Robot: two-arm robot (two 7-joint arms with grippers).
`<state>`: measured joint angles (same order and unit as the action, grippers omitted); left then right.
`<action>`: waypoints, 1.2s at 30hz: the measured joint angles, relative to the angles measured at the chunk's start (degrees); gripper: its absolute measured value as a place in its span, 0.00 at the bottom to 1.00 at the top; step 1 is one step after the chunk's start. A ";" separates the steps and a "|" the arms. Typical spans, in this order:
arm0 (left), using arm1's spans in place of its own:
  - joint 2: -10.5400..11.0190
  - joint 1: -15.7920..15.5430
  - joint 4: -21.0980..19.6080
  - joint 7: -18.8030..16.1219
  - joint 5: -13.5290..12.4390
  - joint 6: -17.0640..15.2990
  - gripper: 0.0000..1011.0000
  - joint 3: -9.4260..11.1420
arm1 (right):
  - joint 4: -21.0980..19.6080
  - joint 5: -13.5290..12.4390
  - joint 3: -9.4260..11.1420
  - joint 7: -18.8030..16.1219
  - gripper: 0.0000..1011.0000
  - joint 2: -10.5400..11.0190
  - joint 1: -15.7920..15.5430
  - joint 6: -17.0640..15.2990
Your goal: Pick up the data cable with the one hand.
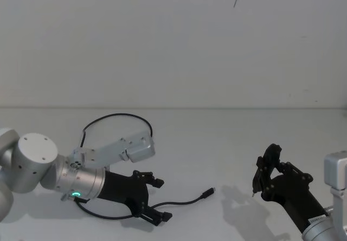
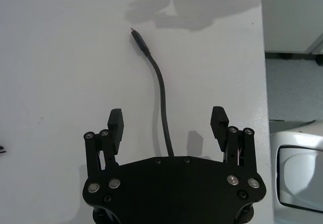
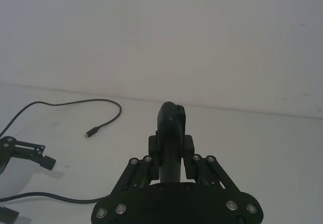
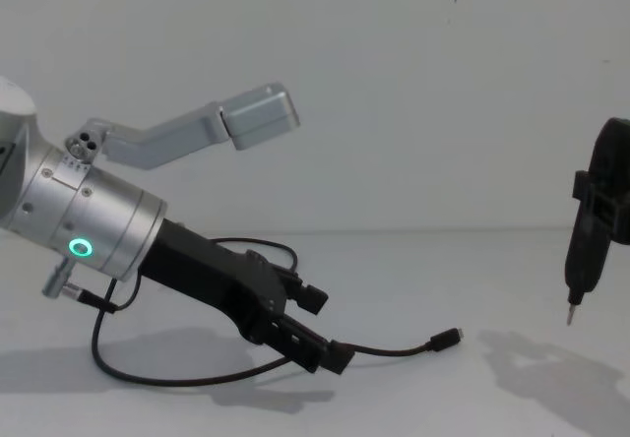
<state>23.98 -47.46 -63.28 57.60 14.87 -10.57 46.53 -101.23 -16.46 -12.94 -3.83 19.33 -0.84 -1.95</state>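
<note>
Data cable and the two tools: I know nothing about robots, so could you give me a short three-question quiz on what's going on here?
1. True or false: the left tool is open, with one finger on each side of the data cable.
2. The cable's plug ahead of the left tool: A) lies on the table; B) is clamped between its fingers; C) hangs over the table's edge.
3. What is the right tool shut on?
Key: 1 true; 2 A; 3 a pointed black piece with a thin metal tip.
</note>
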 joint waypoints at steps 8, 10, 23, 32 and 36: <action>-0.90 -0.52 1.48 0.08 0.12 -1.05 0.99 0.83 | 0.00 0.00 0.00 0.00 0.26 0.00 0.00 0.00; -1.03 -0.57 1.71 0.05 0.23 -1.26 0.99 0.89 | 0.00 0.00 0.00 0.00 0.26 0.00 0.00 0.00; -1.99 -1.02 3.47 -0.95 1.33 -3.31 0.99 1.32 | 0.00 0.00 0.00 0.00 0.26 0.00 0.00 0.00; -2.47 -1.39 4.37 -1.31 1.73 -5.45 0.99 1.93 | 0.00 0.00 0.00 0.00 0.26 0.00 0.00 0.00; -2.66 -1.56 4.71 -1.34 1.85 -6.10 0.99 2.22 | 0.00 0.00 0.00 0.00 0.26 0.00 0.00 0.00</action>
<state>21.32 -49.02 -58.57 56.26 16.72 -16.67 48.75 -101.23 -16.47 -12.94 -3.83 19.33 -0.84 -1.95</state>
